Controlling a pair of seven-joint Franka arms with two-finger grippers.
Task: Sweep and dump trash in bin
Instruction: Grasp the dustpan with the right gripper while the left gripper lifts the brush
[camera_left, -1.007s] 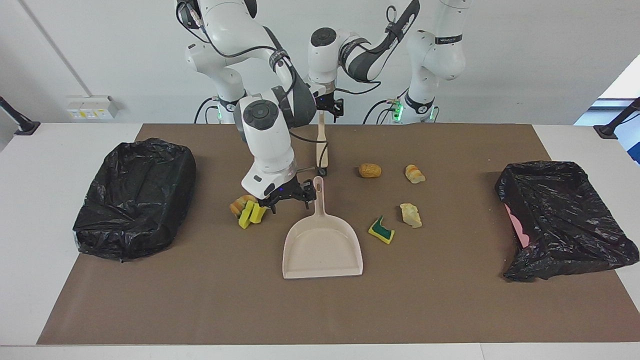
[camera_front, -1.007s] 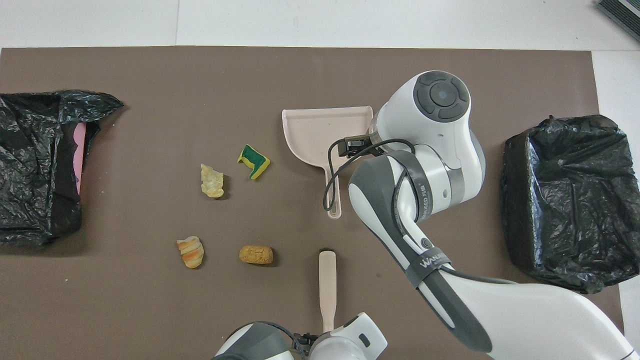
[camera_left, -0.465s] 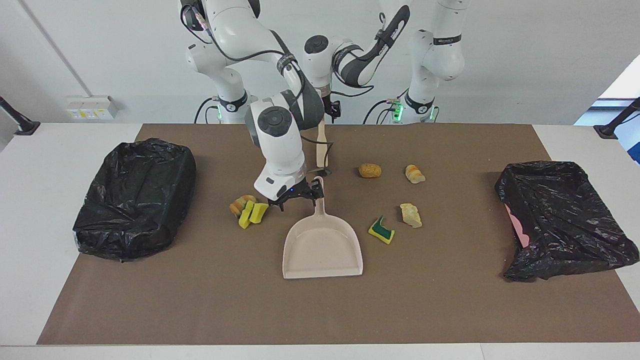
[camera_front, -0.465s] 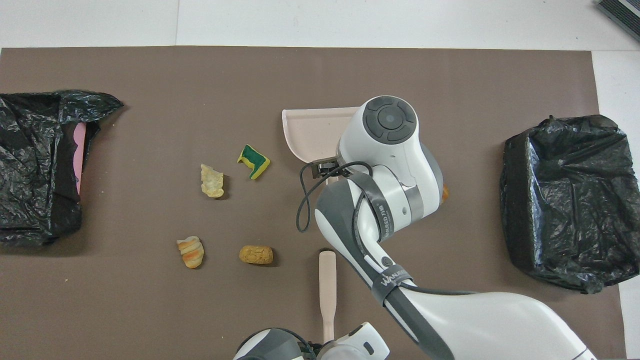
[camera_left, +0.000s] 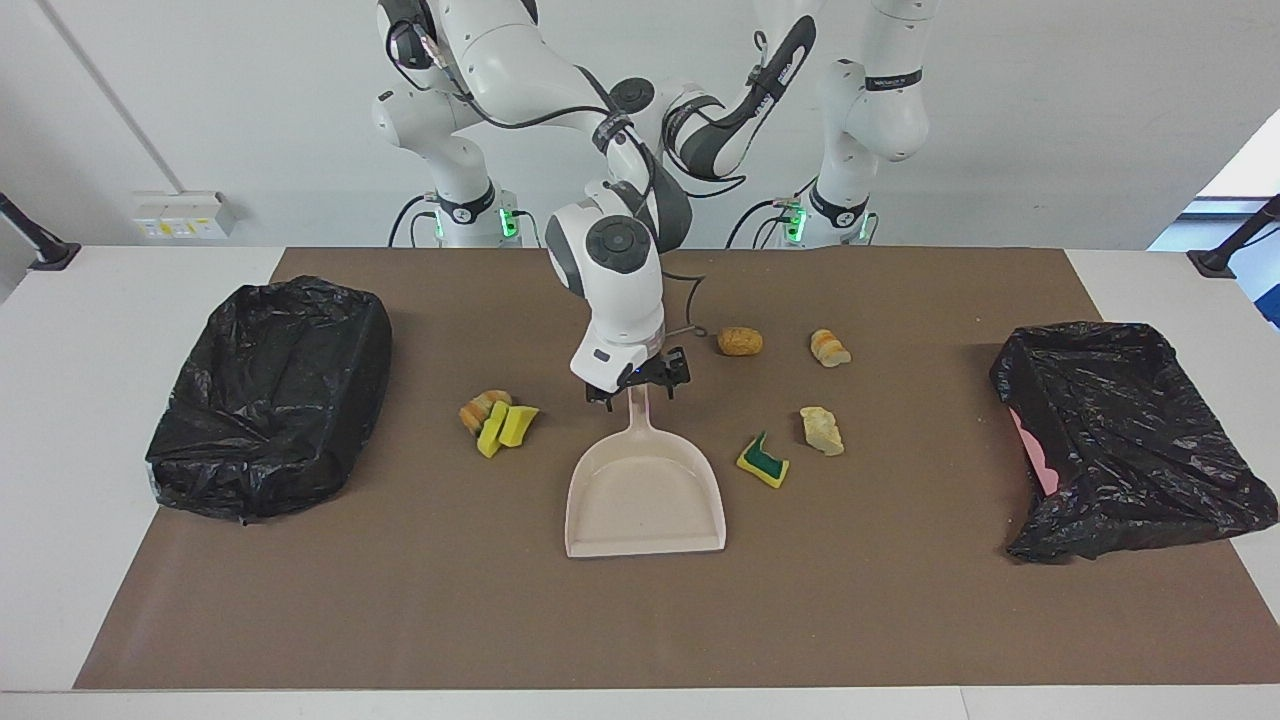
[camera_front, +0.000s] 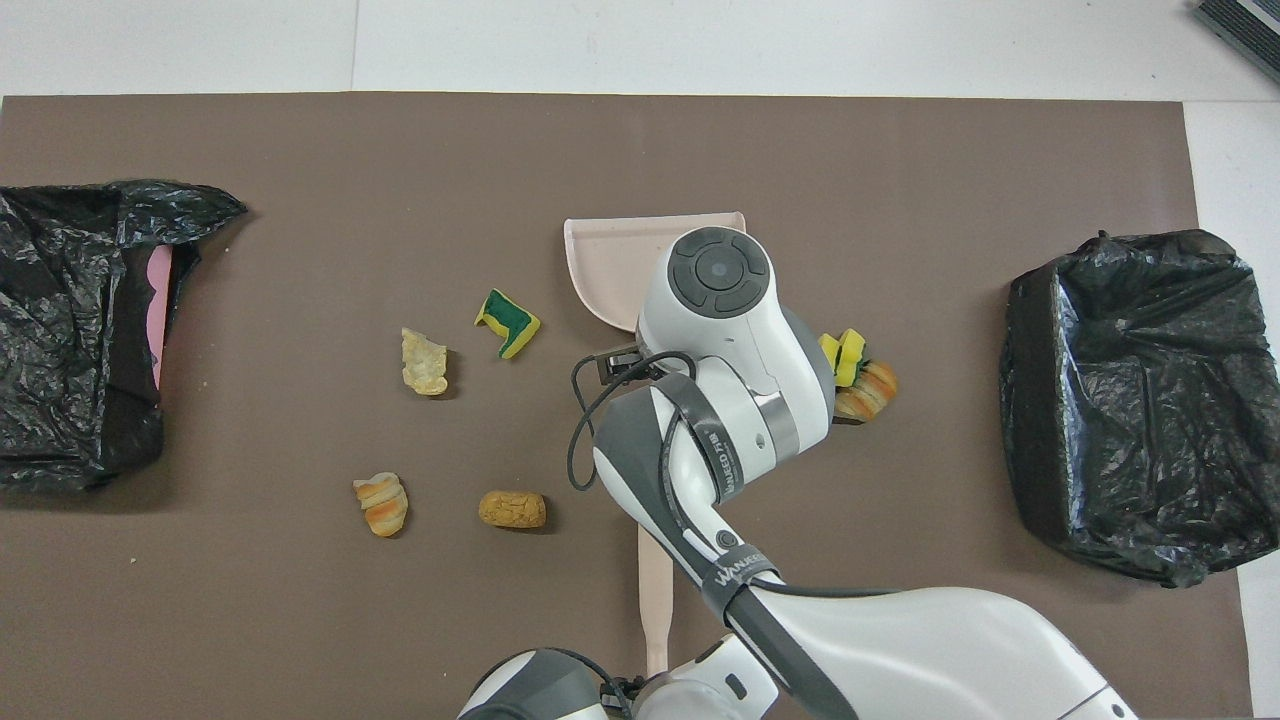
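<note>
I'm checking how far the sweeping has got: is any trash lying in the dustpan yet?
No, the dustpan shows only its bare beige floor in the facing view, and every scrap lies on the mat around it.

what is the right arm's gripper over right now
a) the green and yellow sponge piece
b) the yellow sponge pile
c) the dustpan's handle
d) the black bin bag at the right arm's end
c: in the facing view the right gripper sits directly over the handle of the beige dustpan, with the yellow sponge pile lying off to one side of it, toward the right arm's end of the table.
</note>
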